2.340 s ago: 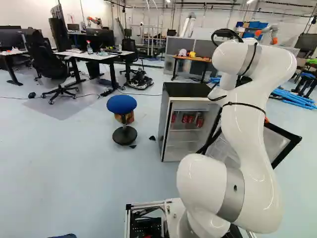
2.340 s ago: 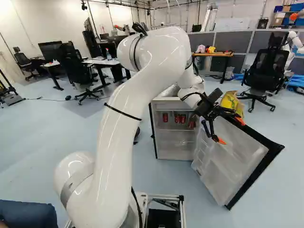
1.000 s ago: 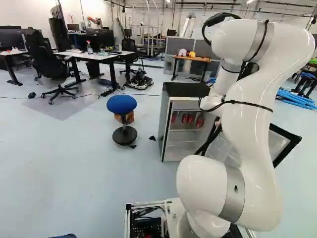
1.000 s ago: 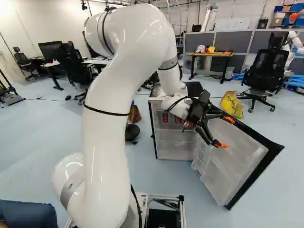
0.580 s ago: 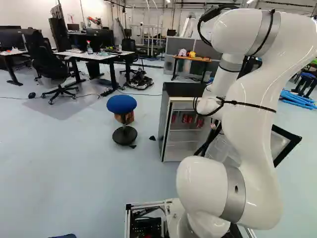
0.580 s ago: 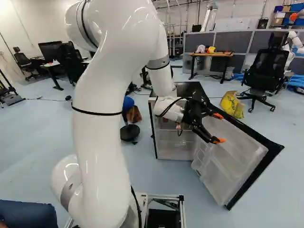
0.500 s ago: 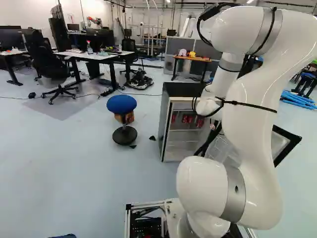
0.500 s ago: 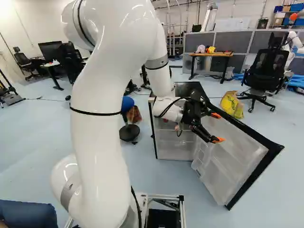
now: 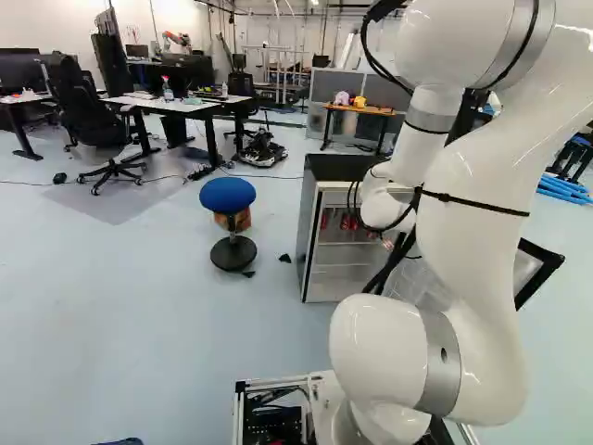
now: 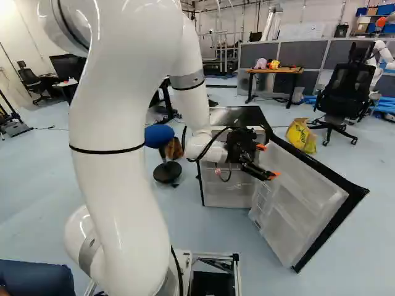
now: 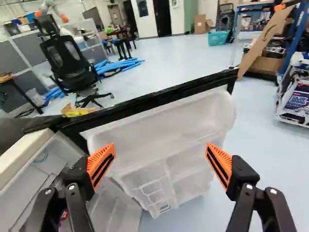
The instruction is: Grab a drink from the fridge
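Note:
In the right base view my gripper (image 10: 268, 161) is in front of the small fridge's opening, beside the inner side of its swung-out door (image 10: 308, 206). The wrist view shows the gripper (image 11: 161, 149) wide open, nothing between its orange pads, facing the door's white shelves (image 11: 159, 128). The fridge (image 9: 342, 168) has a dark top; red cans (image 9: 347, 222) stand on its upper shelf, some covered by my arm in the left base view. A bit of red (image 11: 64, 214) shows behind one finger, beside the fridge interior.
The door's black frame (image 10: 356, 196) juts out toward the base. A blue stool (image 9: 228, 195) stands beside the fridge. Behind the door are a yellow bag (image 10: 301, 135) and a black office chair (image 10: 345, 89). Another robot (image 10: 384, 57) is farther back.
The base has stayed put. My arm has swung its wrist and open gripper leftward in the right base view, across the fridge front, and turned the gripper; the cans there are now hidden.

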`<state>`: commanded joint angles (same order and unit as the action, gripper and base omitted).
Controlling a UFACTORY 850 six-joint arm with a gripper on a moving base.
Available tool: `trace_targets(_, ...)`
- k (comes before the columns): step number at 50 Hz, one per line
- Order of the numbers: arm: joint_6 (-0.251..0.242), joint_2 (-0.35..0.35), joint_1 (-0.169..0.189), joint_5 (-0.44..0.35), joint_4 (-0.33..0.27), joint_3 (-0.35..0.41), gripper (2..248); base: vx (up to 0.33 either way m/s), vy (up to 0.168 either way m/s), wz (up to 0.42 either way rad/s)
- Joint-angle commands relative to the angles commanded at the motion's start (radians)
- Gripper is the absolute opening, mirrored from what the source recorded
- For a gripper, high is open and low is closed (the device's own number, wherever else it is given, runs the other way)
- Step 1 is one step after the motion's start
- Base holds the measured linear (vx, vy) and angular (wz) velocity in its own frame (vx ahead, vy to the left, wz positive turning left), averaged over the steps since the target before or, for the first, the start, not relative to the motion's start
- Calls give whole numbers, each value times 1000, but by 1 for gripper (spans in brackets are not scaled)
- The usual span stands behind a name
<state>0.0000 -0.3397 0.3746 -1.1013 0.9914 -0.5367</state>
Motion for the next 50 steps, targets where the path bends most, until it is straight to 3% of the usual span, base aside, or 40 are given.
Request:
trace_targets(17, 0, 12, -10, 54, -179, 20, 247, 0, 0, 0)
trace_targets(50, 0, -93, -10, 157, -526, -12, 247, 0, 0, 0)
